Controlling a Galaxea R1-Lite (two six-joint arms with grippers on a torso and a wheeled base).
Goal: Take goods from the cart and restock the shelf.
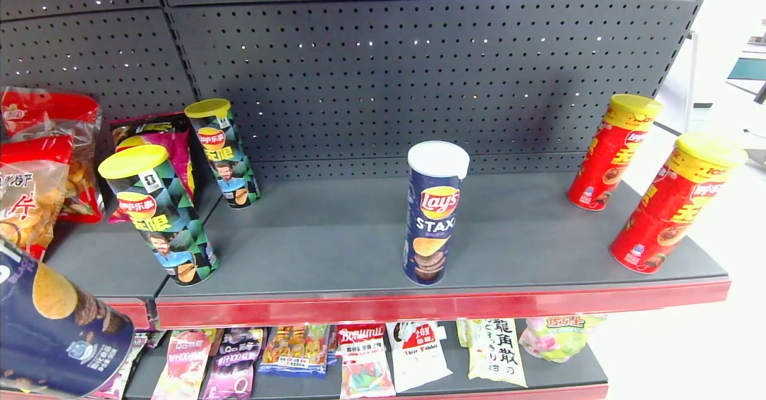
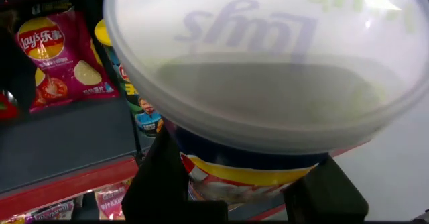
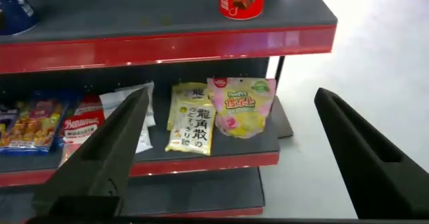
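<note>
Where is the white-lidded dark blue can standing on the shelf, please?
Head view: the dark blue can stands upright mid-shelf near the front edge, between green cans to its left and red cans to its right.

Left jaws clamp either side of a chip can (image 2: pixel 255 162); right jaws spread wide apart.

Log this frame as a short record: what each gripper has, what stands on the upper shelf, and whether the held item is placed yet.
Left gripper: shut on a dark blue chip can, in front of the shelf at left
Right gripper: open, empty, facing the lower shelf
Upper shelf: white-lidded blue can mid-front; two red cans at right; two green-patterned cans at left
Status: held can not yet on the shelf
</note>
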